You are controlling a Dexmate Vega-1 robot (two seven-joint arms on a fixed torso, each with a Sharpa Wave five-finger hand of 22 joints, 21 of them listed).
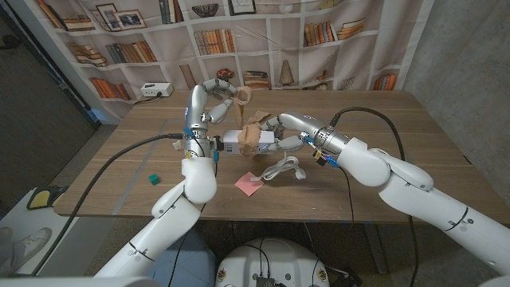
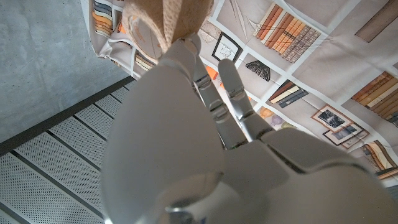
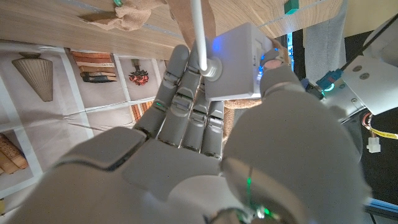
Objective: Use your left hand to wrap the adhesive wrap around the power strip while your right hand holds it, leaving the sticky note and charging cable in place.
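while your right hand [image 1: 280,127] grips the white power strip [image 1: 239,143] by one end, holding it lifted well above the wooden table [image 1: 414,127], your left hand [image 1: 209,102] is raised over the strip's other end, pinching the tan roll of adhesive wrap [image 1: 241,94]. a band of wrap [image 1: 253,135] already covers the strip's middle, so you appear to be mid-wrap. the pink sticky note [image 1: 248,184] and the coiled white charging cable [image 1: 285,169] lie on the table near the strip, toward you. next, you likely need to carry the roll around the strip again, keeping the tail taut and clear of the note and cable.
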